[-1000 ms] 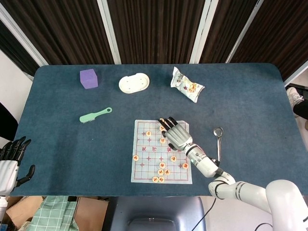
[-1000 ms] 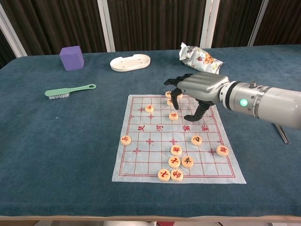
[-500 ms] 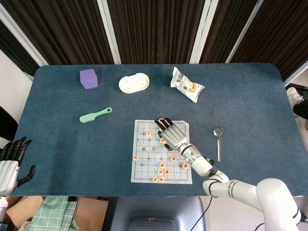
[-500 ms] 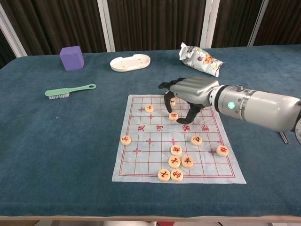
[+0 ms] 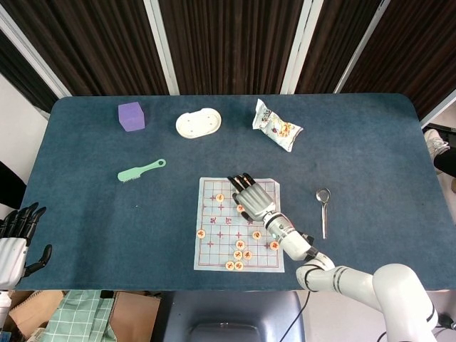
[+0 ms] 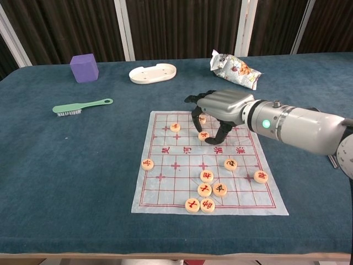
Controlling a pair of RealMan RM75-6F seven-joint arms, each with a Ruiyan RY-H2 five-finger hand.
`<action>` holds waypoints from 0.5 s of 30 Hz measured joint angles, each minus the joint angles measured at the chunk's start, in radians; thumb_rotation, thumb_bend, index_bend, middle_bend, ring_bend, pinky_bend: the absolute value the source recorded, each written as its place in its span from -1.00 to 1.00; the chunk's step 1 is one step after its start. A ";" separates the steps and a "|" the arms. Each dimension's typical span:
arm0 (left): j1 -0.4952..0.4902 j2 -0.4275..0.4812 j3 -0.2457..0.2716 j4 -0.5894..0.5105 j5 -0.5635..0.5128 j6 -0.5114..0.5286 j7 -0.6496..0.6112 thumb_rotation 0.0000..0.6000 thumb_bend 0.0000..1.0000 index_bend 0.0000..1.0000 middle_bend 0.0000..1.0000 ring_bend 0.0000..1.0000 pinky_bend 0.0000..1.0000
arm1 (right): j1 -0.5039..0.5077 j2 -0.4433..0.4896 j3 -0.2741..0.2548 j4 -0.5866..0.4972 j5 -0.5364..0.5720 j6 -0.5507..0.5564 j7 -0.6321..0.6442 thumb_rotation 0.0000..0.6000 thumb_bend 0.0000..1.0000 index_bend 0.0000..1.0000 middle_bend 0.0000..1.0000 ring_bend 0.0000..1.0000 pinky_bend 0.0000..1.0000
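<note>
Right hand (image 6: pixel 220 107) hangs over the far part of the chess board sheet (image 6: pixel 165 182), palm down, with its fingers (image 6: pixel 197 117) curled toward a round chess piece (image 6: pixel 203 136) that lies just under the fingertips. I cannot tell if the fingers already pinch this piece or only touch it. A second piece (image 6: pixel 175 127) lies near the hand on its left side, and a group of pieces (image 6: pixel 205 190) sits on the near part of the board, well apart from the hand. Beyond the hand, on the blue tabletop (image 6: pixel 83 154), lie a snack bag (image 6: pixel 234 67) and a white tray (image 6: pixel 153 73). Far to the left of it are a green brush (image 6: pixel 81 106) and a purple cube (image 6: pixel 84 68). A spoon (image 5: pixel 324 206) lies to the right of the hand. Left hand (image 5: pixel 14 239) stays off the tabletop edge, fingers apart and holding nothing.
</note>
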 measured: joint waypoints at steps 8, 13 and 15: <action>0.004 0.002 -0.001 -0.001 0.002 0.009 -0.006 1.00 -0.16 -1.00 -1.00 -1.00 -0.95 | 0.000 0.008 0.005 -0.013 0.012 0.017 0.003 1.00 -0.05 0.26 -0.93 -1.00 -1.00; 0.004 0.002 -0.001 -0.001 -0.001 0.005 -0.006 1.00 -0.16 -1.00 -1.00 -1.00 -0.95 | 0.006 0.007 0.021 -0.001 0.031 0.017 0.014 1.00 -0.05 0.26 -0.92 -1.00 -1.00; 0.003 0.002 -0.002 -0.001 -0.002 0.004 -0.005 1.00 -0.16 -1.00 -1.00 -1.00 -0.95 | 0.012 0.002 0.026 0.013 0.040 0.013 0.013 1.00 -0.05 0.26 -0.92 -1.00 -1.00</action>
